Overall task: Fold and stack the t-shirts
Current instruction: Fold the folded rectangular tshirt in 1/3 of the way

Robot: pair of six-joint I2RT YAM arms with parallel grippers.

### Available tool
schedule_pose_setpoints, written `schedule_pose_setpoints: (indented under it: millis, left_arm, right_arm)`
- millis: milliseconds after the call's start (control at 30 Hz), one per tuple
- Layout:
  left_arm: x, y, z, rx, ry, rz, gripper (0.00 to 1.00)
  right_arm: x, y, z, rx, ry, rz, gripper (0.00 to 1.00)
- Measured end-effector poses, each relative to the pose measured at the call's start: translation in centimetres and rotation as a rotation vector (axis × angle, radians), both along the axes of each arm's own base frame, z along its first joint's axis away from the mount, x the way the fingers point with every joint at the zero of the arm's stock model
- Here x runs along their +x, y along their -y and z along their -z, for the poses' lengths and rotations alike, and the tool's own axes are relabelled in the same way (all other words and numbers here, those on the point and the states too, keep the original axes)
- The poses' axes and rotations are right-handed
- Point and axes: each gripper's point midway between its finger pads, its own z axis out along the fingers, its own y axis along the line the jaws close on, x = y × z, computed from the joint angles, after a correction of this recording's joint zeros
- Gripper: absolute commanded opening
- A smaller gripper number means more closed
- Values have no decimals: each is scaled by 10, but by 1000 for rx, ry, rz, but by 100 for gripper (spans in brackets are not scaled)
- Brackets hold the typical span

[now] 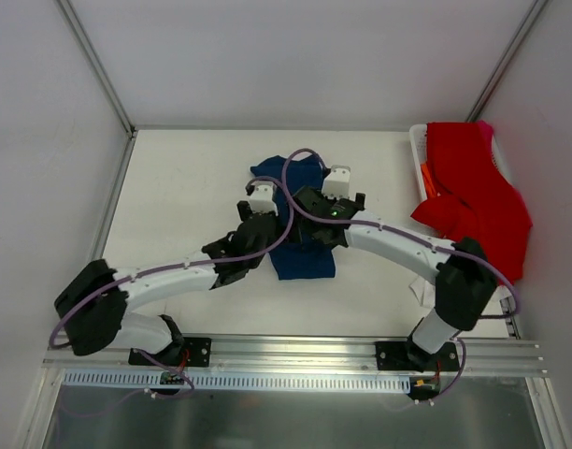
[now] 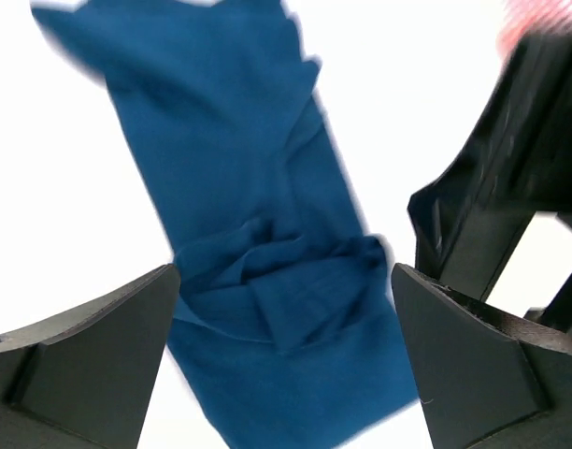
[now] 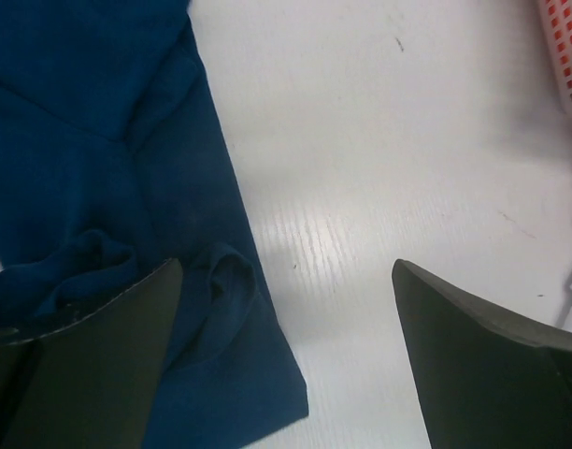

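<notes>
A navy blue t-shirt lies on the white table folded into a long narrow strip, with bunched folds near its middle. My left gripper hovers over its left side. In the left wrist view it is open and empty above the wrinkled shirt. My right gripper hovers over the shirt's right side. In the right wrist view it is open and empty, astride the shirt's right edge and bare table. A red t-shirt drapes over the basket at the right, with a pink scrap behind it.
A white plastic basket stands at the table's right edge; its grid wall shows in the right wrist view. The right arm's black gripper body is close beside my left gripper. White walls enclose the table.
</notes>
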Motion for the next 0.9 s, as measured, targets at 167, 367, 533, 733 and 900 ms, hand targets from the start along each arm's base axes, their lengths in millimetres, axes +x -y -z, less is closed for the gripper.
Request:
schedule_pose_setpoints:
  millis: [167, 367, 533, 733, 900]
  left_arm:
    - [-27, -14, -89, -89, 80, 59, 99]
    - [-67, -53, -137, -120, 100, 117, 99]
    - [-96, -94, -122, -93, 79, 119, 99]
    - [-122, -123, -67, -37, 2, 114, 99]
    - [-125, -134, -40, -25, -39, 67, 99]
  right_arm:
    - [-30, -16, -63, 107, 111, -84, 100]
    - [-65, -59, -76, 195, 109, -240, 7]
    - [-73, -83, -42, 192, 28, -270, 1]
    - [-80, -93, 3, 156, -72, -263, 1]
    - [-85, -90, 27, 139, -109, -238, 0]
